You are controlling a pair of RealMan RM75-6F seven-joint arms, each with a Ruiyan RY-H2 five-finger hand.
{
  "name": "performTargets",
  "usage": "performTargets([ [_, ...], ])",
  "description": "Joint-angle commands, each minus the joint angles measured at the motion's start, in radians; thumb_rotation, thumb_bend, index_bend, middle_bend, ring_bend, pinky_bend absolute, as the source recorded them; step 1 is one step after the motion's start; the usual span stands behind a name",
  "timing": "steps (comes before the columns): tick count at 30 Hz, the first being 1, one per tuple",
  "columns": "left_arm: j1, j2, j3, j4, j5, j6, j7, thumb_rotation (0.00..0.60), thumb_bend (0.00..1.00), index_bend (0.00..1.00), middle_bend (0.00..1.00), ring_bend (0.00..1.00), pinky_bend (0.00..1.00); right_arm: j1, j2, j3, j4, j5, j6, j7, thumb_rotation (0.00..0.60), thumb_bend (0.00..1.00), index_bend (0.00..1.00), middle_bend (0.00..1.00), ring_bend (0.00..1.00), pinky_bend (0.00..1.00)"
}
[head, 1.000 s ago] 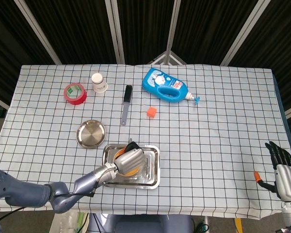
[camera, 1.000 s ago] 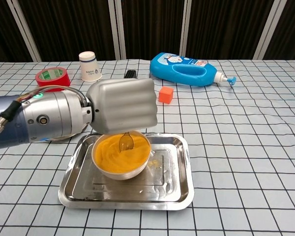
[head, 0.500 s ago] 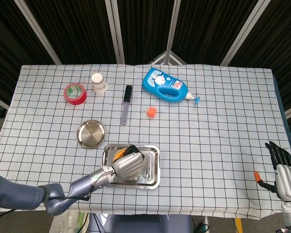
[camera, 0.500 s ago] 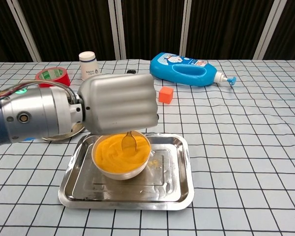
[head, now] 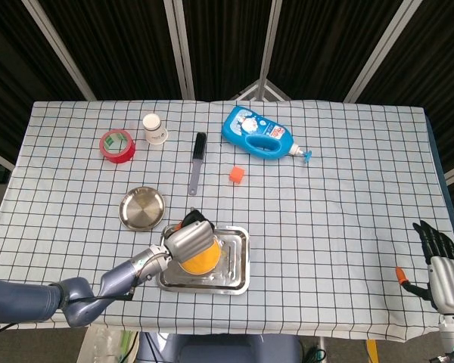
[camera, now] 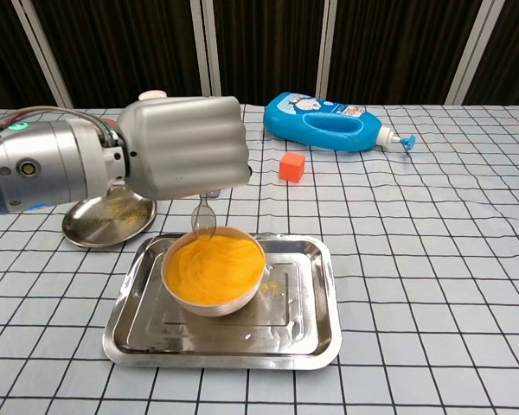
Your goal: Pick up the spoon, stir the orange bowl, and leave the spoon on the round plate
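Observation:
My left hand holds the spoon upright, its clear scoop just above the far rim of the orange bowl. The bowl, full of orange mass, stands in the steel tray. Left of the tray sits the round steel plate, partly covered by my hand in the chest view. My right hand hangs off the table's right edge, fingers spread, holding nothing.
At the back stand a red tape roll, a paper cup, a black brush, a blue bottle and an orange cube.
My left hand has risen and shifted left toward the plate, lifting the spoon's scoop out of the orange mass. The right hand has not moved.

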Motion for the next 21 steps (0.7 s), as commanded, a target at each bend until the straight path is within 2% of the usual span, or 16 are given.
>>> performTargets([
  [1,0.003,-0.027,-0.007,0.017,-0.011,-0.011,0.007,0.6,0.64,0.82,1.0,1.0,1.0,0.0,0.0,0.0,0.0,0.0,-0.001,0.002,0.6,0.39,0.0,0.0,0.0,0.0],
  [9,-0.002,-0.071,-0.005,0.046,-0.01,-0.045,0.036,0.6,0.63,0.82,1.0,1.0,1.0,-0.001,0.003,0.002,0.003,0.003,0.0,0.009,0.6,0.39,0.0,0.0,0.0,0.0],
  [21,0.017,-0.075,-0.013,-0.009,0.014,-0.031,0.005,0.6,0.63,0.82,1.0,1.0,1.0,-0.002,0.002,0.001,0.002,0.001,0.002,0.005,0.6,0.39,0.0,0.0,0.0,0.0],
])
